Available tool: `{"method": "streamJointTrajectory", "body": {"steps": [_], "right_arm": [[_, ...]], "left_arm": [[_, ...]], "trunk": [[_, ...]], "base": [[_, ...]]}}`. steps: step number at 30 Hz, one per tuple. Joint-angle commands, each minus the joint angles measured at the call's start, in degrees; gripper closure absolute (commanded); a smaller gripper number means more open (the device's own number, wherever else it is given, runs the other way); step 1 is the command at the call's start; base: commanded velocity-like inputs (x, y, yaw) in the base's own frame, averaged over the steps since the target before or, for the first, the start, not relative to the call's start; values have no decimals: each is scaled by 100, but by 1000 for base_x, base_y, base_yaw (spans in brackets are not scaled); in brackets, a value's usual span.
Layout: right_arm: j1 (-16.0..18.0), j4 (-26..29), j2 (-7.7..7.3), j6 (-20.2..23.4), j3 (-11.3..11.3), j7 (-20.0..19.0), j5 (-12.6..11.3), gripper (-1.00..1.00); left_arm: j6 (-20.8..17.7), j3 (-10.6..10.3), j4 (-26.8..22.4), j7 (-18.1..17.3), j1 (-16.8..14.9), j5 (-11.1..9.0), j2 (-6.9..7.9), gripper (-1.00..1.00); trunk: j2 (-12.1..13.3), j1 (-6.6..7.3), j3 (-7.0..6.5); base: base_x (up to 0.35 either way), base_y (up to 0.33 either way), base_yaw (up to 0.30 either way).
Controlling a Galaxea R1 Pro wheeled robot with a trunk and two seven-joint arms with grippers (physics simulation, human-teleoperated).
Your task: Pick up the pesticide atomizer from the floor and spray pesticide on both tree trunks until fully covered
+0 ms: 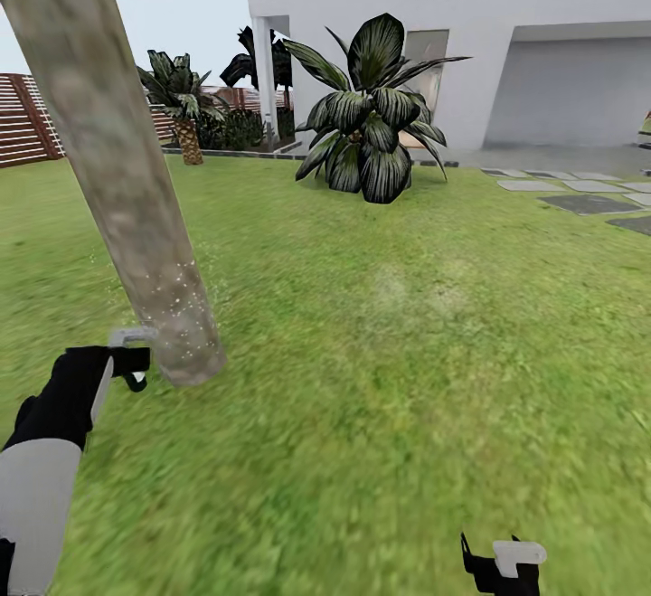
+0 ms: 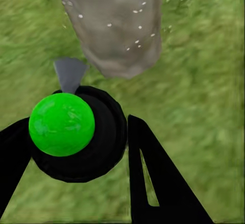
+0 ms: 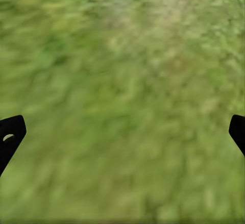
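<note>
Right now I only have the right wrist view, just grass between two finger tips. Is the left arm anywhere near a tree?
Observer: Yes. In the head view the left gripper sits right beside the base of a tree trunk.
Operator: Is it holding the sprayer?
Observer: The left wrist view shows the pesticide atomizer, dark and round with a green cap, between the fingers, its grey nozzle pointing at the trunk.
Operator: Any spray landing?
Observer: White specks dot the lower trunk; higher up the bark looks bare.
Operator: And my right gripper?
Observer: The right gripper hangs low over the lawn, jaws wide apart, nothing between them.
</note>
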State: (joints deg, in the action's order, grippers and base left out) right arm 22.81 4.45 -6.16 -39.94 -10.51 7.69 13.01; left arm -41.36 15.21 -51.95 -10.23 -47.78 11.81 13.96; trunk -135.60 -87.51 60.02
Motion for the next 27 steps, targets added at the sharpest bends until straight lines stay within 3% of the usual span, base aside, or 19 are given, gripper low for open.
{"method": "streamJointTrajectory", "body": {"steps": [1, 6, 9, 14, 18, 20, 23, 25, 27], "right_arm": [[4, -6, 0, -14, -30, 31, 61, -100], [4, -6, 0, -14, -30, 31, 61, -100], [4, -6, 0, -14, -30, 31, 61, -100], [4, -6, 0, -14, -30, 31, 61, -100], [4, -6, 0, -14, -30, 31, 61, -100], [4, -6, 0, -13, -30, 31, 61, -100], [4, -7, 0, -12, -30, 29, 61, -100], [4, -6, 3, -7, -30, 25, 61, -100], [4, -1, 7, 2, -20, 13, 67, -100]], "left_arm": [[-152, 10, -34, -200, -48, 79, 0, 100], [-660, 8, -120, -408, -297, 101, 53, 100], [-719, 6, -46, -446, -301, 86, 428, 100], [-653, -12, -19, -484, -243, 130, 712, 100], [-635, -18, -18, -494, -194, 123, 777, 100], [-589, -23, -22, -497, 129, 109, 773, 100], [-40, -102, -21, -530, 537, 94, 755, 100], [451, -236, 14, -776, 754, 99, 755, 100], [805, -382, 63, -1265, 959, 109, 757, 100]], "trunk": [[-2, 1, 5], [-2, 1, 5], [-2, 1, 5], [-2, 1, 5], [-2, 1, 5], [-2, 1, 5], [-2, 1, 5], [-2, 1, 5], [-2, 1, 5]], "base": [[0, 0, 0], [0, 0, 0], [0, 0, 0], [0, 0, 0], [0, 0, 0], [0, 0, 0], [0, 0, 0], [0, 0, 0], [0, 0, 0]]}}
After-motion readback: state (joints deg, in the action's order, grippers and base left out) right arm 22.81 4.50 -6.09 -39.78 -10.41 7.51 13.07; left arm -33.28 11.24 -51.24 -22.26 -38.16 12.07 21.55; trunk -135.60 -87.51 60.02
